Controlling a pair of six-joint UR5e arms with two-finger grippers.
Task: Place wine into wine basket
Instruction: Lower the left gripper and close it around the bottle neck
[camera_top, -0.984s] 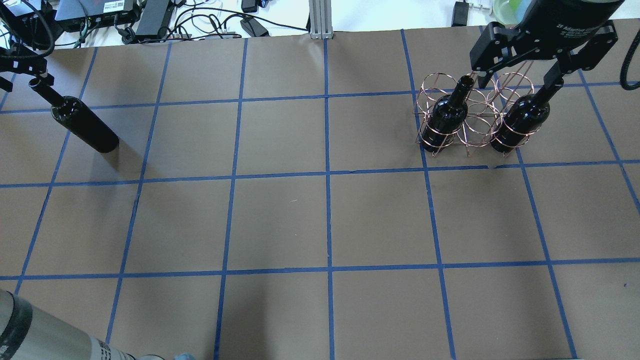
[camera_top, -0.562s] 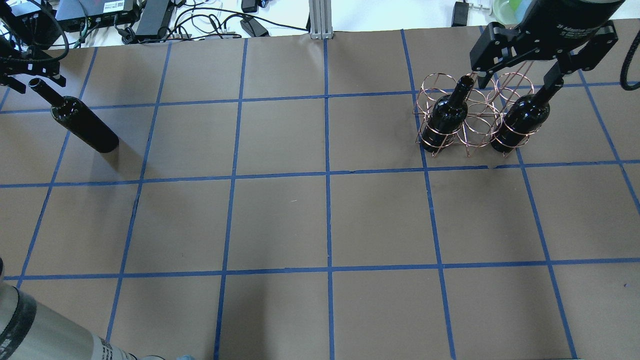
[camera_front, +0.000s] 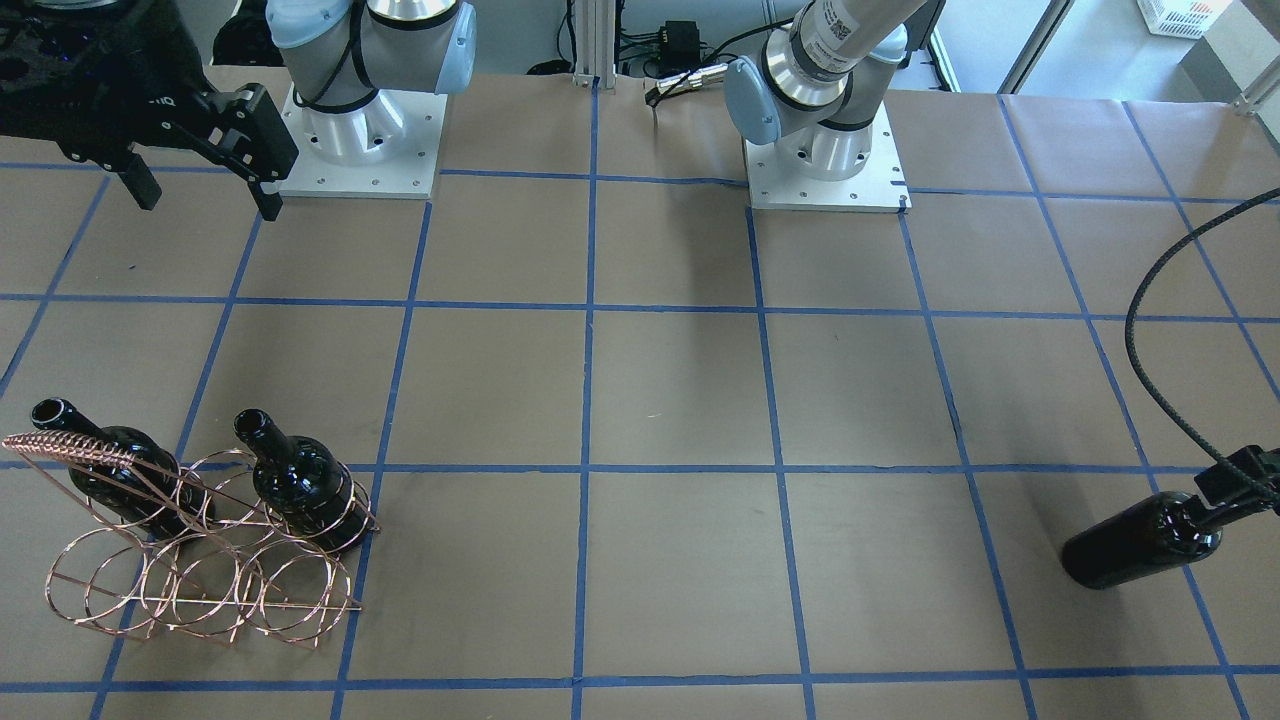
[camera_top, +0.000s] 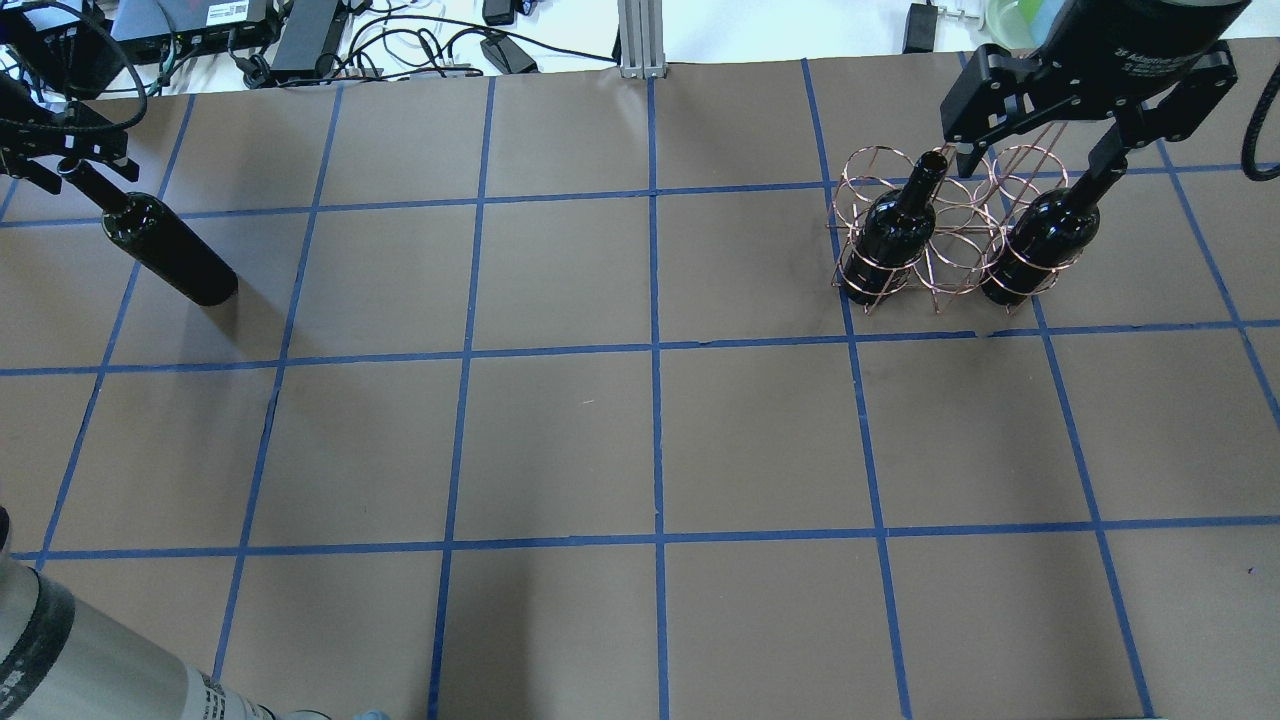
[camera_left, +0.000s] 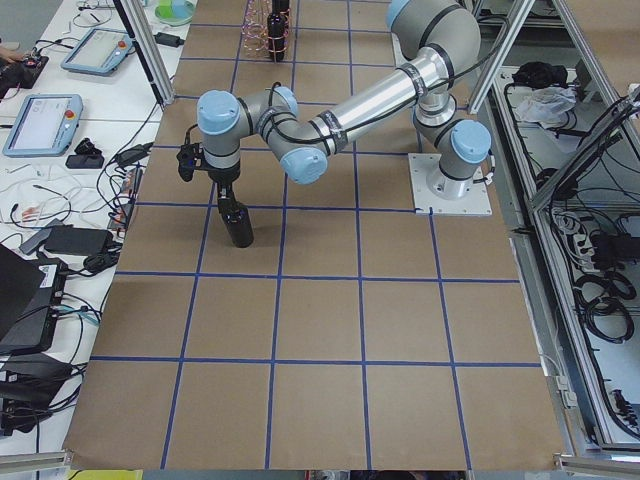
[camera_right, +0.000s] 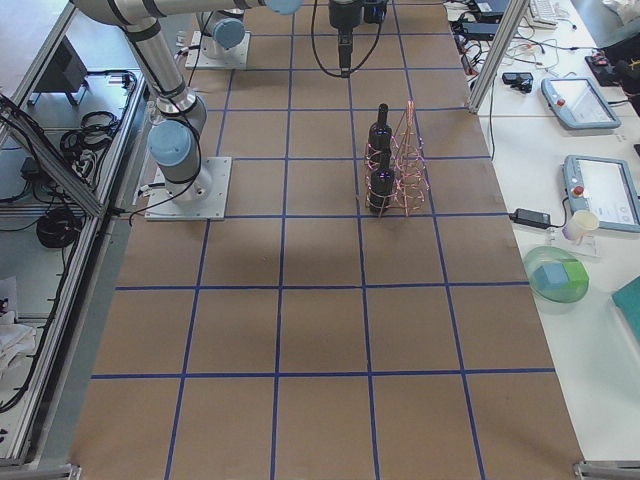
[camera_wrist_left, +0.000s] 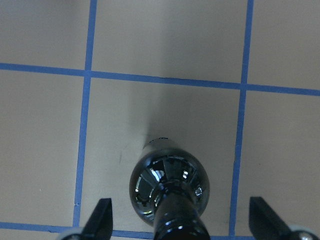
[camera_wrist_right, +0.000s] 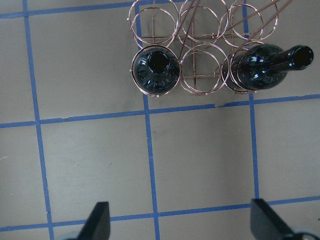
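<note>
One dark wine bottle stands alone at the table's far left. My left gripper is down around its neck, open: in the left wrist view the fingers sit wide on either side of the neck without touching it. The copper wire wine basket stands at the far right with two bottles upright in its end rings; the middle ring is bare. Above the basket hangs my right gripper, open, with nothing between its fingers.
Brown paper with blue tape grid lines covers the table. Cables and boxes lie beyond the far edge. The two arm bases stand at the robot's side.
My left gripper has shifted slightly and come down around the lone bottle's neck. The bottle, the basket and the right arm have not moved.
</note>
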